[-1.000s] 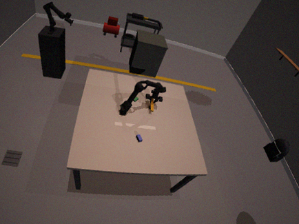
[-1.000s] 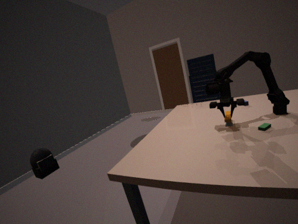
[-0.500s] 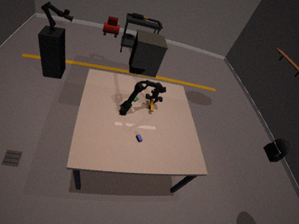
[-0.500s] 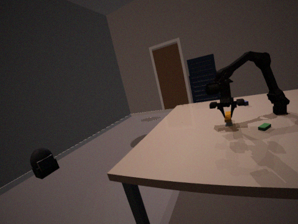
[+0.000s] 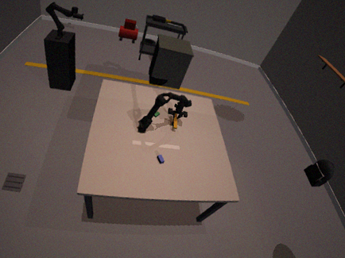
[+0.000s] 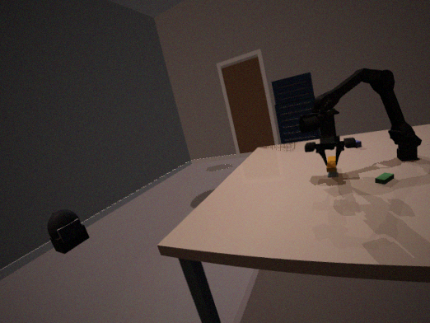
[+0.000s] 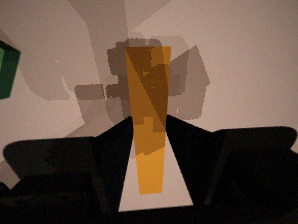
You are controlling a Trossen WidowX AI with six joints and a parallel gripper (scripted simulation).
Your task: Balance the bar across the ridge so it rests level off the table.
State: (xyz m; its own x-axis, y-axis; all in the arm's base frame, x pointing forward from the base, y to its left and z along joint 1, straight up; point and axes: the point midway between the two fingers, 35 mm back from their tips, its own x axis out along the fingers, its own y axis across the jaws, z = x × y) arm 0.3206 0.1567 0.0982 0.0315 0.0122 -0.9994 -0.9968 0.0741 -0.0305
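My gripper is shut on an orange bar near its middle and points straight down at the table. The bar is long and flat and runs away from the camera in the wrist view. In the exterior view a small grey-blue ridge shows right under the bar, which sits just on or above it; I cannot tell if they touch. The bar hides the ridge in the wrist view.
A green block lies on the table between the arm's base and the bar. A small blue block lies nearer the front, beyond two white marks.
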